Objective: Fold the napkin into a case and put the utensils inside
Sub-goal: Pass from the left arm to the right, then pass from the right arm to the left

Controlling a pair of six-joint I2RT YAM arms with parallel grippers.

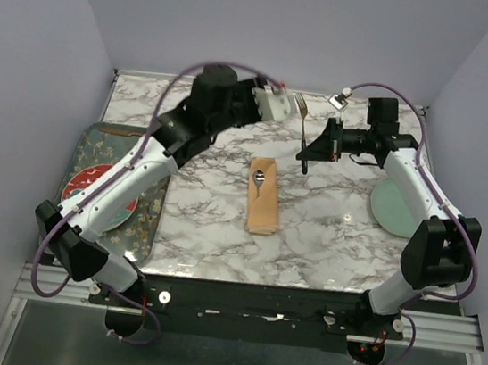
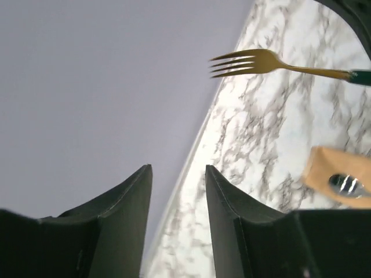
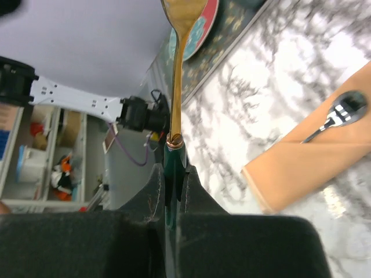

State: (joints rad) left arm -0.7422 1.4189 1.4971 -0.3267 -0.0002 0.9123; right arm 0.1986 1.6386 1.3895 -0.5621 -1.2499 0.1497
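Fork [image 1: 302, 114] in right end effector [image 1: 305, 157] points at far wall [image 1: 283, 26]

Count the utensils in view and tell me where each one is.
2. A gold fork held in the right gripper; a silver spoon tucked in the napkin case, centre of the scene. More may hide inside the case.
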